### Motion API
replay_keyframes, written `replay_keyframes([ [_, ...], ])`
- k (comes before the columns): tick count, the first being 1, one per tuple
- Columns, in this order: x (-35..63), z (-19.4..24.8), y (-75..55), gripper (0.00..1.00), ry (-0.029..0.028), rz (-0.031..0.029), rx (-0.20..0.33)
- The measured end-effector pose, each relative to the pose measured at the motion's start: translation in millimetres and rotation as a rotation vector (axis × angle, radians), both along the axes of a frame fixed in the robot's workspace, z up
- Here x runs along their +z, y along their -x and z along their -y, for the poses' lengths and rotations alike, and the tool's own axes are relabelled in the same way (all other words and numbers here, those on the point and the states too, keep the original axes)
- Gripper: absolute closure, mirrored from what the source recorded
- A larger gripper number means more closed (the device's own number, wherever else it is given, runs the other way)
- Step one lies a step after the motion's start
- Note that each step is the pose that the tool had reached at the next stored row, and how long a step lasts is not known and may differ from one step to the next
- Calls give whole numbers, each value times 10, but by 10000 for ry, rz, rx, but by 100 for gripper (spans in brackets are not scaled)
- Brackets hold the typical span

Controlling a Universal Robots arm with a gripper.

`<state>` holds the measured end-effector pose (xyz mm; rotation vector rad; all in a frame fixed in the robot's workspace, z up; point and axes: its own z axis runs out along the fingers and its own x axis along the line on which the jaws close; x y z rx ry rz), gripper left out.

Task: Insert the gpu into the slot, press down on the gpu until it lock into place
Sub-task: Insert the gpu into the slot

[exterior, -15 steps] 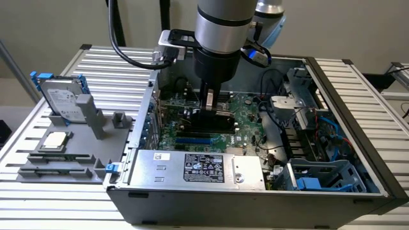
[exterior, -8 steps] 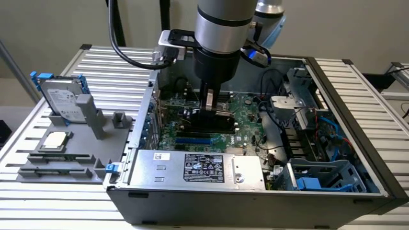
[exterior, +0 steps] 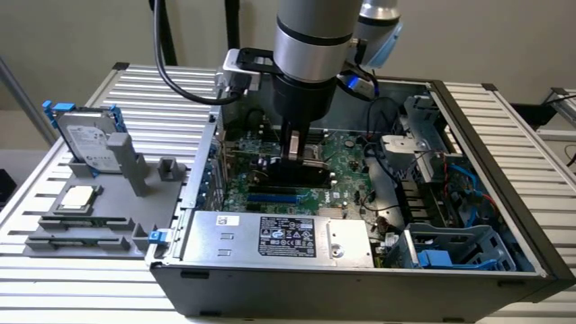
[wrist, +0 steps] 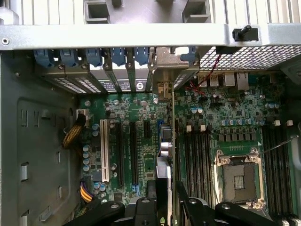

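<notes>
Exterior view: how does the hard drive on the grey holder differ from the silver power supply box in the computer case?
The hard drive stands on edge outside the case; the power supply box lies flat inside it. The hard drive looks smaller than the power supply box and sits in a blue bracket. The hard drive's label is pale, the power supply box's mostly black. Both are silver metal.

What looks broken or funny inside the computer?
Nothing looks broken or spilled. The gpu stands straight on its edge among the slots and is not leaning. One odd bit: the square processor socket on the motherboard is bare, and what looks like a processor chip lies outside on the gray tray.
</notes>
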<state>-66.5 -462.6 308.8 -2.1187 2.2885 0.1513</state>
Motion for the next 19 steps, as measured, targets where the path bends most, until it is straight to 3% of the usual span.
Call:
replay_keyframes([
  [19,-160,0,50,74,39,-1,0],
])
